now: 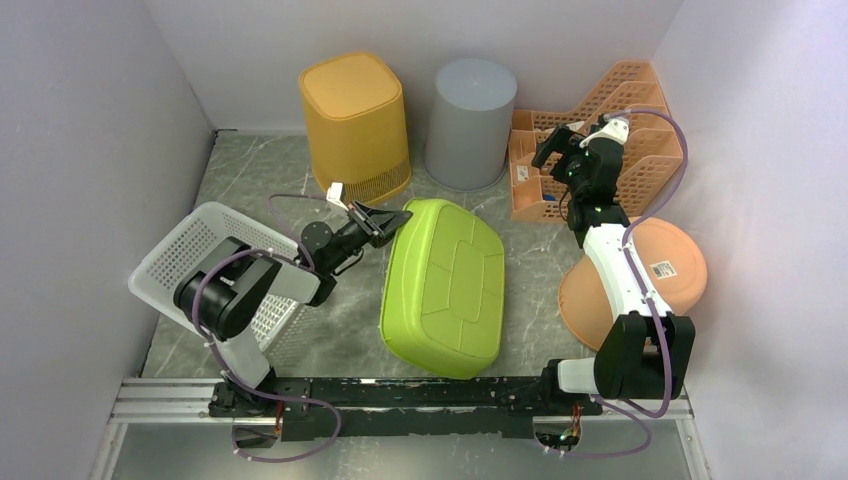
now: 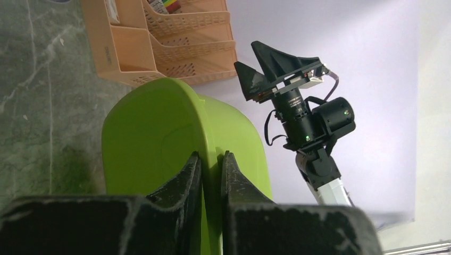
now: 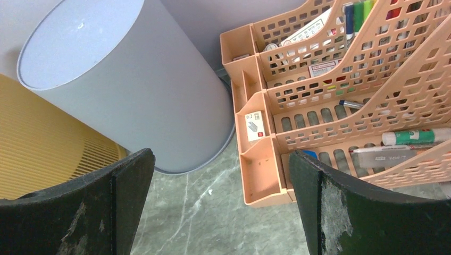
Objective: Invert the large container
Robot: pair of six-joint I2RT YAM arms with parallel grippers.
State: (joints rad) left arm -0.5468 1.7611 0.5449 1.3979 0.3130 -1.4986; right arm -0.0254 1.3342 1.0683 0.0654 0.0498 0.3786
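Left pincer (image 1: 385,222) is clamped on the rim of the green tub (image 1: 445,290). The left wrist view shows its fingertips (image 2: 194,164) nearly together, with only the thin green wall between them.

The tub (surely the large container meant) lies mid-table with its panelled base turned up toward the overhead camera. It seems tilted, the gripped edge apparently off the marble table (image 1: 250,180). I judge the flip to be in its closing stage. The next move calls for letting go of that rim without dragging the tub sideways.

Right pincer (image 1: 560,142) hangs spread wide and holds nothing, above the gap between the grey bin (image 1: 470,120) and the peach file rack (image 1: 650,150).

Further out stand a yellow bin (image 1: 355,125), a white basket (image 1: 180,255) and an orange basin (image 1: 680,290).

As for writing, a white sticker (image 1: 660,268) on the basin is too small to read. Another sticker (image 3: 254,125) on the rack bears a small picture but no legible words.
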